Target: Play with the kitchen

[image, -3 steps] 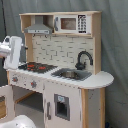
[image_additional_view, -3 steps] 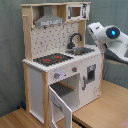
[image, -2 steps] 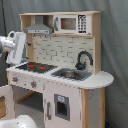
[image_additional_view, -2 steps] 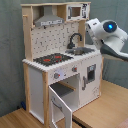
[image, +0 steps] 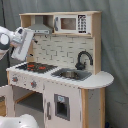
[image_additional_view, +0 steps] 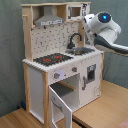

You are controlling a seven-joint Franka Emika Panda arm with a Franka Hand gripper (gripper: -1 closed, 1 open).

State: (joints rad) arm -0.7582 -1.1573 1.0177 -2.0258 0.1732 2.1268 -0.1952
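Kitchen [image: 65, 95]: a tall toy of white and pale wood, filling the middle in both exterior views; in the second exterior view it stands on a wooden floor [image_additional_view: 100, 107].
Stovetop [image: 36, 67]: black with red rings, on the first exterior view's left of the worktop [image: 100, 80].
Sink [image: 71, 74]: grey basin beside the stovetop, with a black curved faucet [image: 83, 59] behind it.
Hood [image: 36, 25]: grey, under the top shelf, above the stovetop.
Microwave [image: 74, 23]: small, white, set in the top shelf.
Oven door [image_additional_view: 61, 102]: swung open toward the camera in the second exterior view, below the stovetop.
Arm [image_additional_view: 105, 31]: white, raised at the upper part of the kitchen, on the second exterior view's right.
Gripper [image: 30, 34]: close to the hood's edge; its fingers are spread.
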